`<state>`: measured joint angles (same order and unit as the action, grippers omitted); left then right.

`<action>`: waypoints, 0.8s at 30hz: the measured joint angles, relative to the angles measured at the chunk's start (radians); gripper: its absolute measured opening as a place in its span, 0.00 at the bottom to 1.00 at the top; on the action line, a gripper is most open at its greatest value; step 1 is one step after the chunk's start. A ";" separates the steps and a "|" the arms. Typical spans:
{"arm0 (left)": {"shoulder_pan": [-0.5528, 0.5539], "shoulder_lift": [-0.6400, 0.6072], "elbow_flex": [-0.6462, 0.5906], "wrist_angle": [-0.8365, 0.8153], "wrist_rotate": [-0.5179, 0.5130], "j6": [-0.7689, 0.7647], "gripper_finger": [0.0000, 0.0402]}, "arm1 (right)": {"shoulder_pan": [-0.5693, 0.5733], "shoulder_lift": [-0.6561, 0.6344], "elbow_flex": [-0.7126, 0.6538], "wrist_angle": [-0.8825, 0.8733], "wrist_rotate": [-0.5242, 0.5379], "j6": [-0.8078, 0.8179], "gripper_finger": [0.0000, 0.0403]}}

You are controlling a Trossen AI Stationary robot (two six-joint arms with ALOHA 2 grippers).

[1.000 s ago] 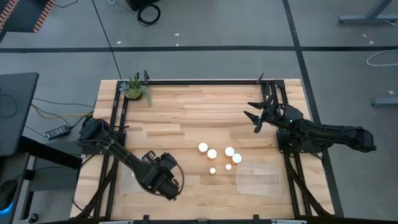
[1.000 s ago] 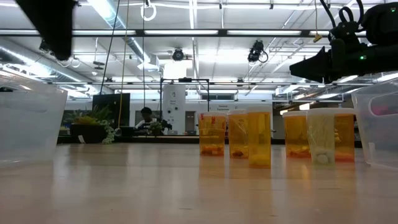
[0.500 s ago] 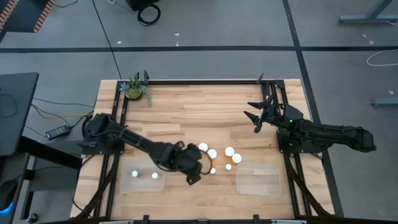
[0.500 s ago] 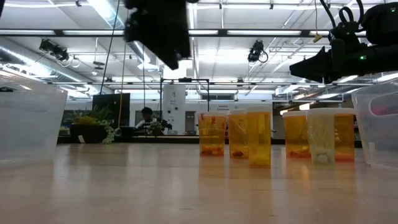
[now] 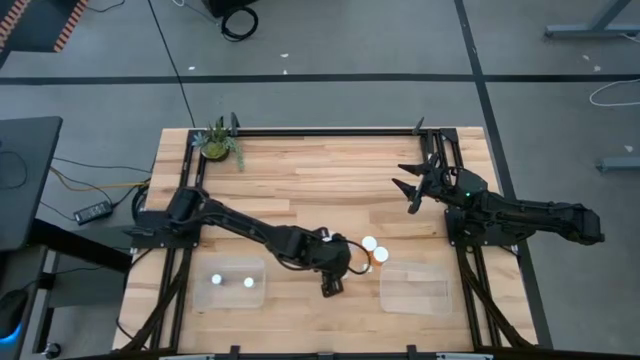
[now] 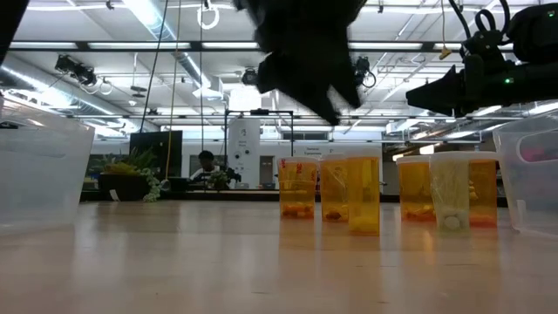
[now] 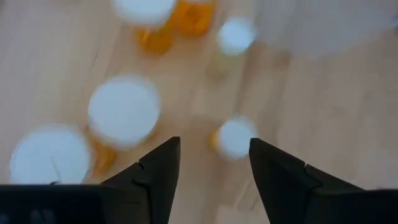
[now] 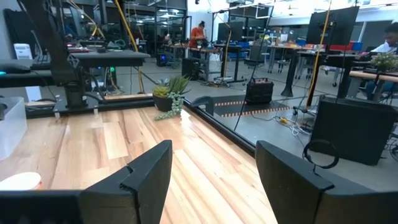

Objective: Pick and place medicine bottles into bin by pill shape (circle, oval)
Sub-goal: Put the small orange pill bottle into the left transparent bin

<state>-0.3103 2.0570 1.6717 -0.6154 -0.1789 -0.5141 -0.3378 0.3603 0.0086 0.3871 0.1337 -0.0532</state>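
Grey floor point(image 5: 330, 50) surrounds the table; ceiling strip lights point(image 6: 261, 45) glow overhead.

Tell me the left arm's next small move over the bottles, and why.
Probably lower the left gripper onto the small white-capped bottle showing between its fingers. The jaws stand open and empty above the bottle cluster, and the left bin already holds two bottles. The right gripper waits open, farther back near the table's right side.

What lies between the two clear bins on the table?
In the high view, between the left bin and the right bin are the left gripper, fingers open, and the bottles it hovers over.
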 joint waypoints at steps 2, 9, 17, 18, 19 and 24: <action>0.000 0.025 0.051 -0.005 0.000 0.033 0.51 | 0.000 0.000 0.000 -0.004 0.000 0.000 0.59; 0.000 0.129 0.161 -0.008 0.000 0.121 0.52 | 0.000 0.000 0.000 -0.005 0.000 0.000 0.59; -0.001 0.167 0.185 -0.050 0.001 0.163 0.52 | 0.000 0.000 0.000 -0.005 0.000 0.000 0.59; -0.001 0.168 0.185 -0.052 0.001 0.161 0.52 | 0.000 0.000 0.000 -0.005 0.000 0.000 0.59; -0.001 0.168 0.185 -0.056 0.001 0.160 0.52 | 0.000 0.000 0.000 -0.005 0.000 0.000 0.59; -0.009 0.168 0.185 -0.057 0.001 0.152 0.51 | 0.000 0.000 0.000 -0.005 0.000 0.000 0.59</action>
<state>-0.3191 2.2253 1.8568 -0.6722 -0.1780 -0.3621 -0.3378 0.3603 0.0086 0.3824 0.1334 -0.0532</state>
